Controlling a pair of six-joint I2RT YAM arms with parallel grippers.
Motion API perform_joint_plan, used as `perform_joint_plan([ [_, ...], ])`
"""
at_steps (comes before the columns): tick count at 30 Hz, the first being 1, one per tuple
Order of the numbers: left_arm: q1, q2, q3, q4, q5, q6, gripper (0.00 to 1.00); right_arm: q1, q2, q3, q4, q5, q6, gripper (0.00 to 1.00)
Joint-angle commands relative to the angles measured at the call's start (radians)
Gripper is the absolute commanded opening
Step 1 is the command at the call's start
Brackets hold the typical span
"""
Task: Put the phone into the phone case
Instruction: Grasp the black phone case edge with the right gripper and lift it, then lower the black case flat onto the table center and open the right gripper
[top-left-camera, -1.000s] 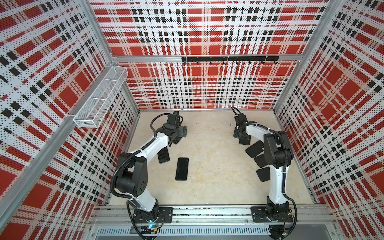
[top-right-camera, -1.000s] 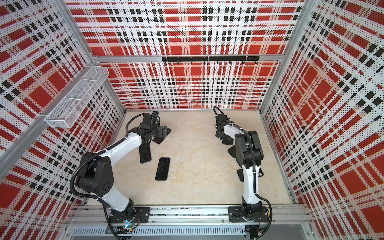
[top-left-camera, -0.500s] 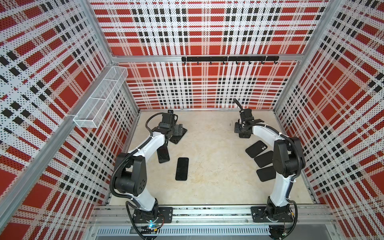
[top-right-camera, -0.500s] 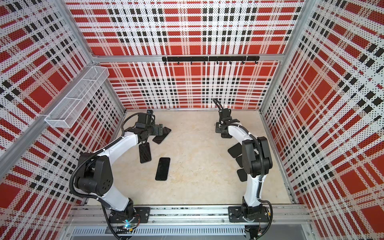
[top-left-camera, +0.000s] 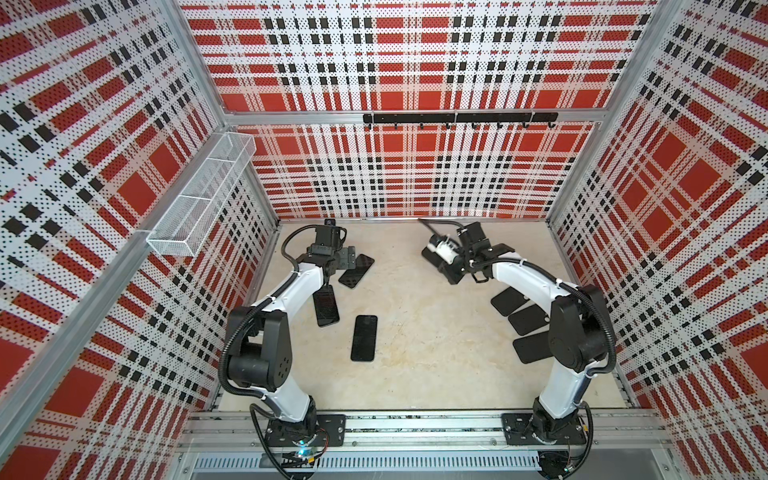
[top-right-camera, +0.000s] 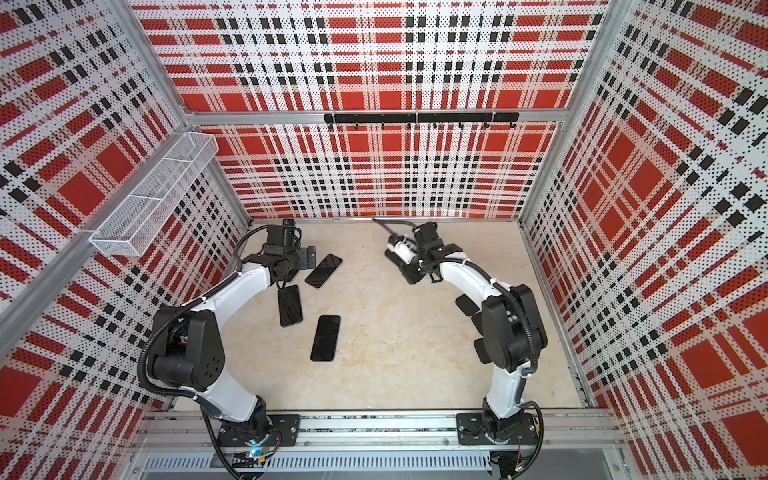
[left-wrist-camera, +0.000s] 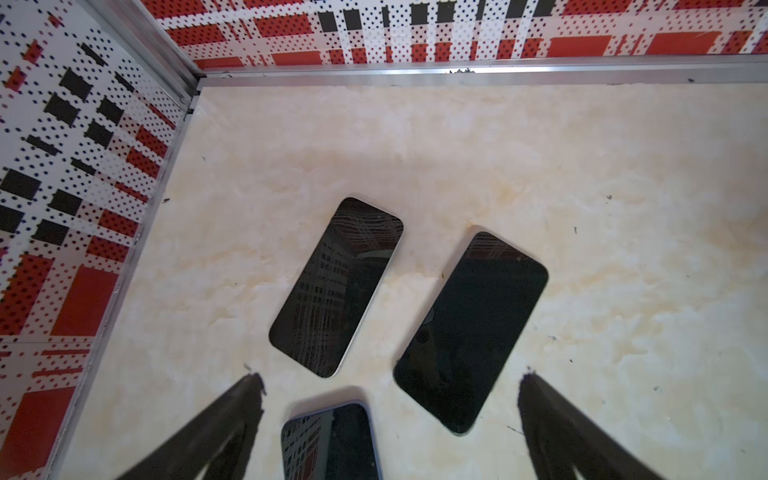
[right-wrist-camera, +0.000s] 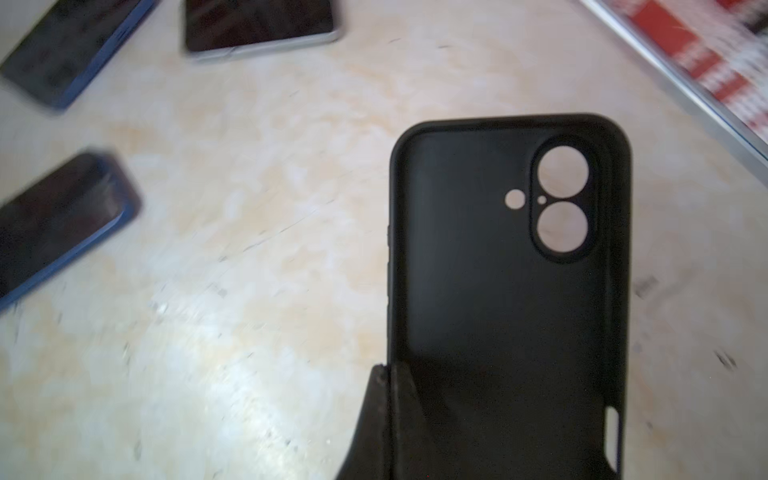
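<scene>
Case (right-wrist-camera: 498, 316), plain blk, pinched in R hand (right-wrist-camera: 388, 390).

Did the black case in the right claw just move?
Yes. In a top view the phone case in the right gripper has shifted left, toward the middle of the table, away from the three spare cases.

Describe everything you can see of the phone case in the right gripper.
The phone case is matte black, seemingly soft rubbery plastic. Its hollow inside faces the wrist camera, empty. Near the free end: two large round camera holes, one small, one tiny; a slot cuts the side wall near the held end. The shut right gripper pinches one long wall with its fingers, holding it above the beige table, touching nothing else.
</scene>
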Motion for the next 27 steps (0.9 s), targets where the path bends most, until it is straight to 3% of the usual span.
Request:
perform_joint_plan([
  [1,0.011,0.005,0.004,0.012,-0.004,0.014,0.98,0.033,0.023,0.039,-0.138,-0.115,-0.417,0.0],
  [5,0.018,-0.005,0.004,0.009,-0.013,0.021,0.98,0.056,0.115,0.117,-0.245,-0.108,-0.535,0.0],
  [12,0.045,-0.013,0.004,0.007,-0.009,0.024,0.98,0.07,0.208,0.129,-0.289,-0.022,-0.6,0.0],
  [24,0.055,0.037,0.004,0.0,-0.041,0.034,0.98,0.074,0.243,0.101,-0.254,-0.036,-0.594,0.0],
  [27,0.054,0.042,0.006,-0.002,-0.047,0.038,0.98,0.074,0.245,0.102,-0.249,-0.036,-0.587,0.05],
])
